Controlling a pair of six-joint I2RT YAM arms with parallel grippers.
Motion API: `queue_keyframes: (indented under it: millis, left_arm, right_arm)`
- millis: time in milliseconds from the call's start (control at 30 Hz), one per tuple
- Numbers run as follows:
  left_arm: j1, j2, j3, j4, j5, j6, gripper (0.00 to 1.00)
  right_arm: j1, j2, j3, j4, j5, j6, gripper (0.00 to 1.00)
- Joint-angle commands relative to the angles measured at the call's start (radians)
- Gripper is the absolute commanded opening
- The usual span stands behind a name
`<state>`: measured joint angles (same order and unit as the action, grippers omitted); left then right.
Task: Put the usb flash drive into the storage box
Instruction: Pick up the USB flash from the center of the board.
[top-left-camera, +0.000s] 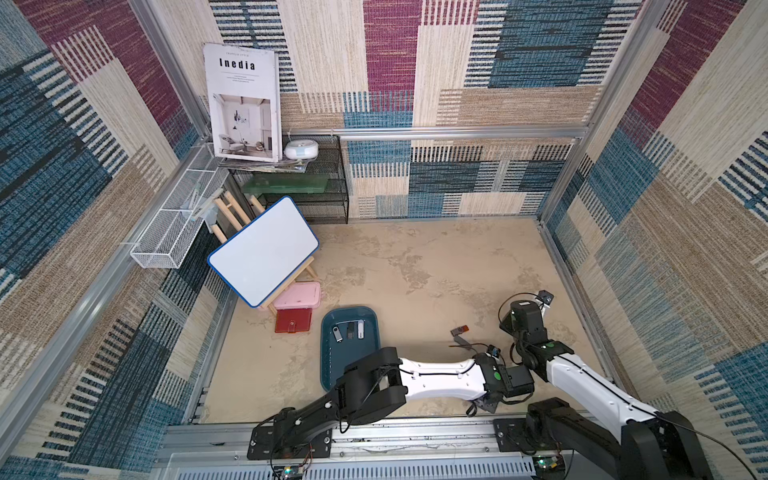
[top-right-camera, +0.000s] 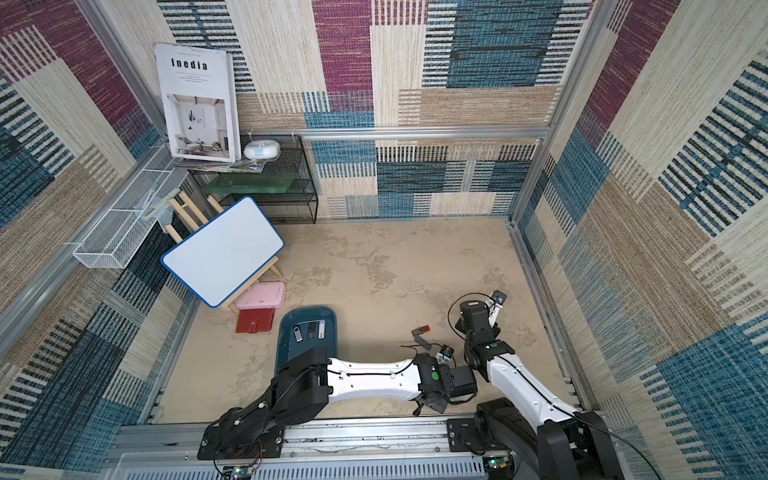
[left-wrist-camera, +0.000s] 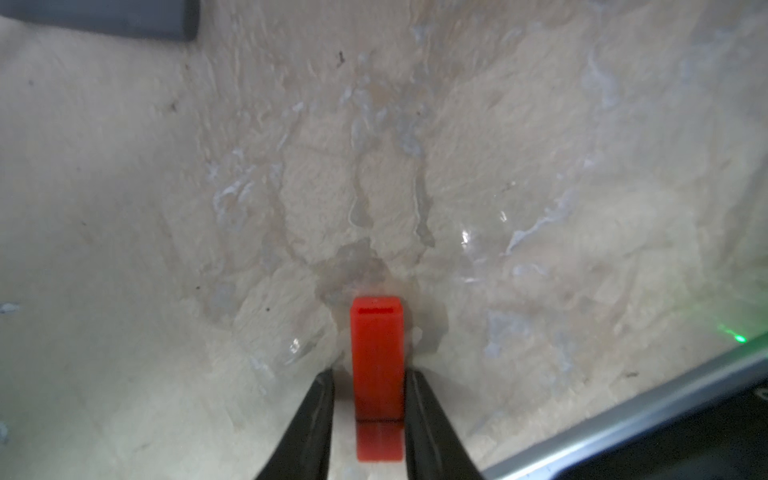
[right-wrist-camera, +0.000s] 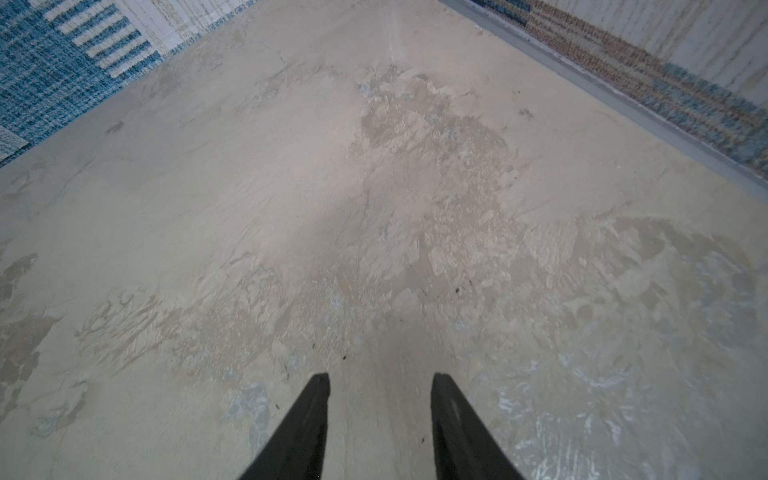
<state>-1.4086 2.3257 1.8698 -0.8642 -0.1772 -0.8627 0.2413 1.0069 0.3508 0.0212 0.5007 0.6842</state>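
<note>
nearly pinched: the red usb flash drive (left-wrist-camera: 377, 361) lies flat on the table (left-wrist-camera: 124, 208) between the jaws of the left gripper (left-wrist-camera: 370, 373), set narrow, with a sliver of gap on one side.
likely light, rigid, smooth plastic; best taken by its long sides, mid-body. the storage box (top-left-camera: 332, 365) sits well apart; the right gripper (right-wrist-camera: 380, 376) is parted and empty.

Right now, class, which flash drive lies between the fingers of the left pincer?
The red flash drive: it alone sits between the left pincer's fingers. The rest lie in the storage box or loose elsewhere.
</note>
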Motion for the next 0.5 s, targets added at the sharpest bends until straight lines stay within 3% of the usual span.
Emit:
queue_keyframes:
  millis: [0,267,467]
  left_arm:
    - [0.002,0.026,-0.015,-0.018,0.045,0.023,0.28]
    - [0.003,0.047,-0.004,-0.018,0.067,0.049,0.14]
    - [0.007,-0.025,-0.014,-0.023,0.024,0.081,0.12]
  right_arm:
    - [0.001,0.001,0.001,0.016,0.004,-0.002,0.45]
    - [0.001,-0.003,0.001,0.013,0.003,-0.002,0.45]
    - [0.001,-0.007,-0.001,0.011,0.002,-0.001,0.45]
